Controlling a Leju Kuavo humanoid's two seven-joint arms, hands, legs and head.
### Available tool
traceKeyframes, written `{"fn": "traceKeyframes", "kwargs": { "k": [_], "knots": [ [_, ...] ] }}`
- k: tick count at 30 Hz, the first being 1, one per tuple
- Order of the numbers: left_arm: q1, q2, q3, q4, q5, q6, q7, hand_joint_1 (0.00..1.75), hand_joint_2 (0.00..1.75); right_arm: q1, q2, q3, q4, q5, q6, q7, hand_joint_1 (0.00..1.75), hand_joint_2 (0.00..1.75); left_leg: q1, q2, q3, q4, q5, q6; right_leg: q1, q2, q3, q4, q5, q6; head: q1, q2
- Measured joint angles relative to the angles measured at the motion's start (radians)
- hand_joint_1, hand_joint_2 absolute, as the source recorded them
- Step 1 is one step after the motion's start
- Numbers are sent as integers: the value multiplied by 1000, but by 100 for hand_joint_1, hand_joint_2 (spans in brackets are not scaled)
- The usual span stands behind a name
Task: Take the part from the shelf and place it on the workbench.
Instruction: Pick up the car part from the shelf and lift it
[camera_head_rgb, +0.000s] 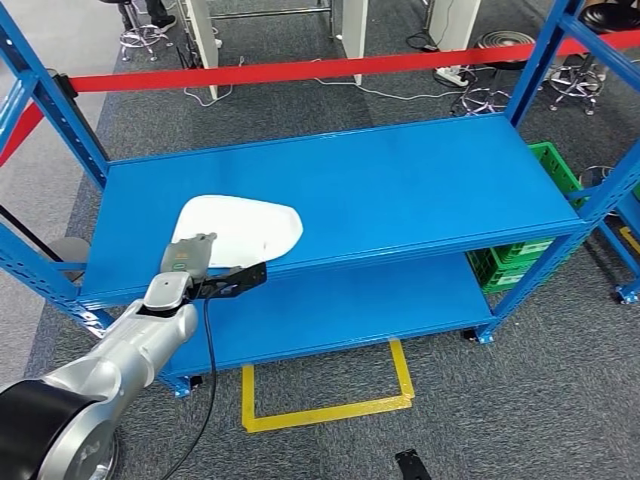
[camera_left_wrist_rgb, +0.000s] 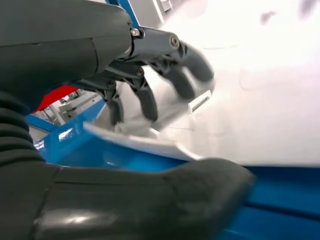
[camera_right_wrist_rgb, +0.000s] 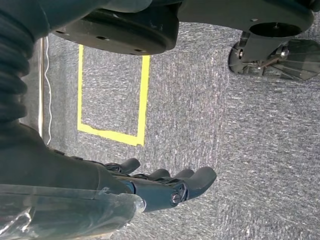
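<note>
I have my left hand (camera_head_rgb: 198, 272) at the front edge of the blue shelf (camera_head_rgb: 423, 190), where the white part (camera_head_rgb: 241, 228) lies flat on the upper deck near its left end. In the left wrist view the dark fingers (camera_left_wrist_rgb: 151, 95) lie over the part's top and the thumb (camera_left_wrist_rgb: 170, 200) sits under its rim, but I cannot tell whether they are pinching it yet. My right hand (camera_right_wrist_rgb: 162, 185) hangs over the carpet, fingers loosely apart, holding nothing. The part looks thin and smooth; gripped only at its edge, I judge it could tilt or slip out. A red barrier tape (camera_head_rgb: 302, 70) runs behind the shelf, a green crate (camera_head_rgb: 528, 262) stands beneath its right end, and yellow floor tape (camera_head_rgb: 332, 410) marks the carpet in front.
</note>
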Motion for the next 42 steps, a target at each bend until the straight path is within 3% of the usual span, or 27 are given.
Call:
{"fn": "traceKeyframes", "kwargs": {
  "k": [20, 24, 31, 32, 36, 42],
  "knots": [
    [2, 11, 25, 0, 8, -5, 9, 175, 175, 1, 0, -1, 0, 0, 0, 0, 0, 175, 0, 1, 3, 0, -1, -1, 0, 1, 3, 0, 0, 0, 0, 0],
    [2, 11, 25, 0, 8, -5, 9, 175, 0, 1, 0, -1, 0, 0, 0, 0, 0, 175, 0, 1, 3, 0, -1, -1, 0, 0, 3, 0, 0, 0, 0, 0],
    [4, 12, 26, 0, 7, -5, 7, 175, 0, 1, 0, -2, 0, 0, 0, 0, 0, 175, 0, 1, 3, 0, -1, -1, 0, 0, 3, -1, 0, 0, 0, 0],
    [4, 13, 27, 0, 6, -4, 5, 169, 0, 1, 0, -2, 0, 0, 0, 0, 0, 175, 0, 1, 3, 0, -1, -1, 0, 0, 3, -1, 0, 0, 0, 0],
    [8, 17, 37, 0, -4, 20, 1, 0, 0, 1, 0, -3, 0, 1, 0, 0, 0, 175, 0, 1, 3, 0, -1, -1, 0, 0, 3, -1, 0, 0, 0, 0],
    [13, 18, 43, 1, -20, 54, 15, 0, 0, 0, 0, -3, 0, 5, 0, 0, 0, 175, 0, 1, 3, 0, -1, -1, 0, 0, 3, -1, 0, 1, 0, 0]
  ]
}}
